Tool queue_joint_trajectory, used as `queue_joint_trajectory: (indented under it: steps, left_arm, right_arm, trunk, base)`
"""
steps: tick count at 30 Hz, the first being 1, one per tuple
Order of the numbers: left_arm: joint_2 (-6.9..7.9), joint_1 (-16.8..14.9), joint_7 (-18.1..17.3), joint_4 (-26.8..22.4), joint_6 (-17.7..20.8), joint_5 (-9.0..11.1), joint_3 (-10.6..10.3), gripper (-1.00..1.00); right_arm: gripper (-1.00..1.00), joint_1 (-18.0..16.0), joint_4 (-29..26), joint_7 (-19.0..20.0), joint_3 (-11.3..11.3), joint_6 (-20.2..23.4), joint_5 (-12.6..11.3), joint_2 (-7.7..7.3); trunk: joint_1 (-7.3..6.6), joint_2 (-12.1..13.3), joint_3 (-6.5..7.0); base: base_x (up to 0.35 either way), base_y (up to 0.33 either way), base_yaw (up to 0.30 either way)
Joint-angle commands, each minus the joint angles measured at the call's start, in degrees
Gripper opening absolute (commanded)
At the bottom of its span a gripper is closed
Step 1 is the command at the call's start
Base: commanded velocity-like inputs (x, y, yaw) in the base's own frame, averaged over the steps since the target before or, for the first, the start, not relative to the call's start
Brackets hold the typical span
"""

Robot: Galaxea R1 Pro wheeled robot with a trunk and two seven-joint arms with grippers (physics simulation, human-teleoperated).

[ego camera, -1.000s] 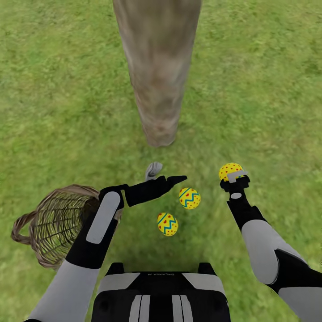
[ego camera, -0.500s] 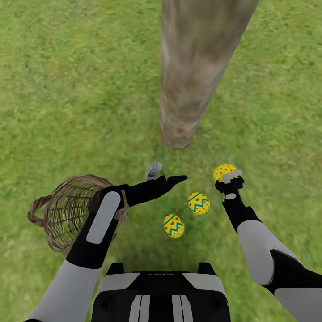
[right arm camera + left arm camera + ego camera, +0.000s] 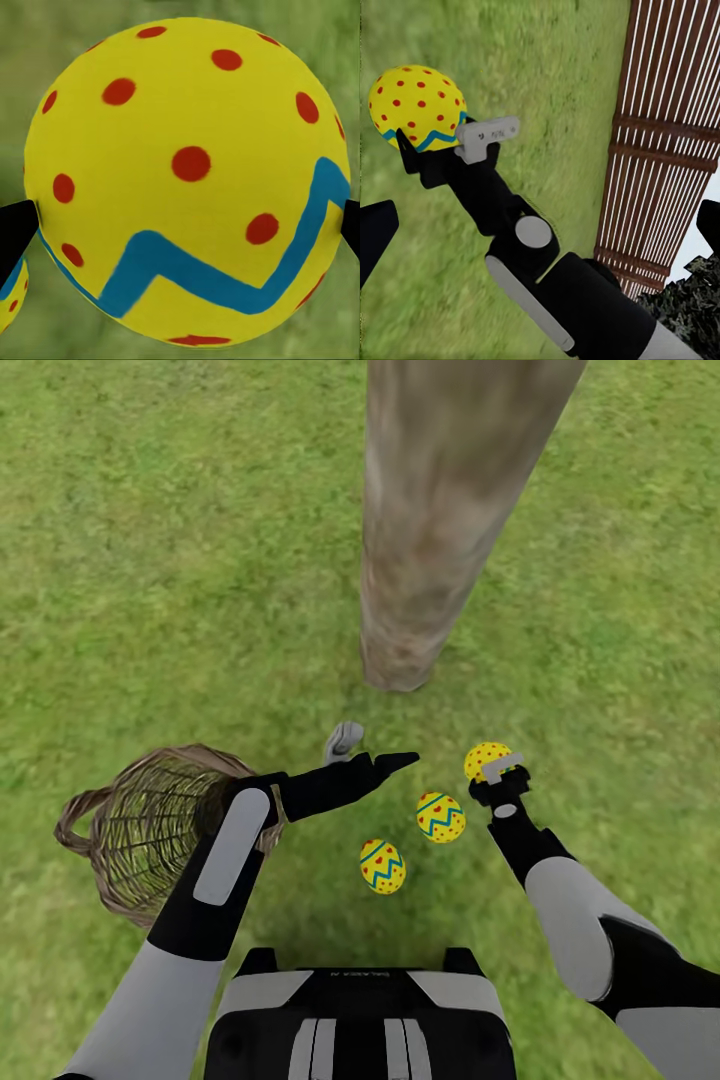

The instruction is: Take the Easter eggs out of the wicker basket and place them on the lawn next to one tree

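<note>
The lawn [image 3: 150,560] fills the ground all round, and against a second ago the whole head view has swung, so the one tree [image 3: 440,520] now stands right of centre where it stood near the centre — a shift of the camera, not of the trunk. Half a second ago the scene sat almost as it does here; since then the right arm has drawn a little inward, bringing its egg closer to the other two. One wicker basket [image 3: 150,830] lies tipped on the grass at the robot's left, its mouth partly behind the left forearm and no egg visible through the weave that shows. Three Easter eggs count out in all: the dotted egg [image 3: 485,758] is gripped in the right gripper [image 3: 495,775], whose jaws are clenched on its sides — the right wrist view shows the same dotted egg [image 3: 187,187] close up between the two dark fingertips, and the left wrist view shows it [image 3: 418,109] at the end of the right arm above grass, with a brown slatted fence [image 3: 660,135] beyond. The zigzag egg [image 3: 441,816] and the heart egg [image 3: 382,865] lie loose on the grass near the foot of the trunk, just beside each other, apart from the basket. The left gripper [image 3: 372,752] hangs spread and released over the grass between basket and eggs, holding nothing.
</note>
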Motion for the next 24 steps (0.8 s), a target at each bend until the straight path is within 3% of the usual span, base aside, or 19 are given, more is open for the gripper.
queue_joint_trajectory:
  steps: [1,24]
  left_arm:
    - [-0.02,0.0,0.1,0.0,0.2,0.1,0.0,1.00]
    - [-0.11,0.0,0.1,0.0,0.2,0.1,0.0,1.00]
  right_arm:
    - [-1.00,0.0,0.1,-0.2,0.1,-0.2,0.5,0.05]
    - [-1.00,0.0,-0.5,-0.6,0.2,0.0,0.3,0.14]
  trunk:
    - [0.23,-0.4,-0.20]
    - [5.28,-9.7,-4.33]
  base:
    - [0.000,0.000,0.000]
    - [0.000,0.000,0.000]
